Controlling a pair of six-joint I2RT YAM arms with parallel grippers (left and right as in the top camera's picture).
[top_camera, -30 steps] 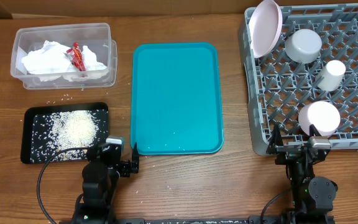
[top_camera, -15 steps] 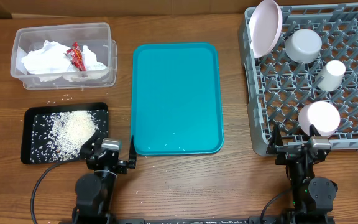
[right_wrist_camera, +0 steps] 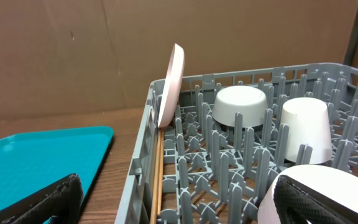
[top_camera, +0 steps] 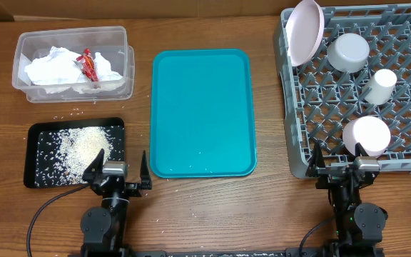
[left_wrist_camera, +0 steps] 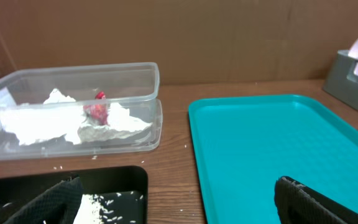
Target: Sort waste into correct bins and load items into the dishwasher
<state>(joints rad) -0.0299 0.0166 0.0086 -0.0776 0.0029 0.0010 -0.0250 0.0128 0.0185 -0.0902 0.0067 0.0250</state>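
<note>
Overhead: the clear tub (top_camera: 70, 32) holds crumpled napkins (top_camera: 56, 69) and the red wrapper (top_camera: 88, 64), whose long axis points away from the arms. Rice (top_camera: 84, 146) lies in the black tray (top_camera: 31, 171). The rack (top_camera: 405, 107) holds the plate (top_camera: 304, 32), bowl (top_camera: 348, 52), cup (top_camera: 380, 86) and dish (top_camera: 367, 135).

Left wrist: the left jaws are spread wide and empty.

Right wrist: the plate stands on edge and the bowl is upside down. The right jaws are spread wide and empty.

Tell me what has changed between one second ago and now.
The left gripper rose, with only a small sideways shift. It stayed open and empty. Nothing was gripped or released. The right gripper, the rice in the black tray, the clear tub and the loaded grey dish rack did not move.
</note>
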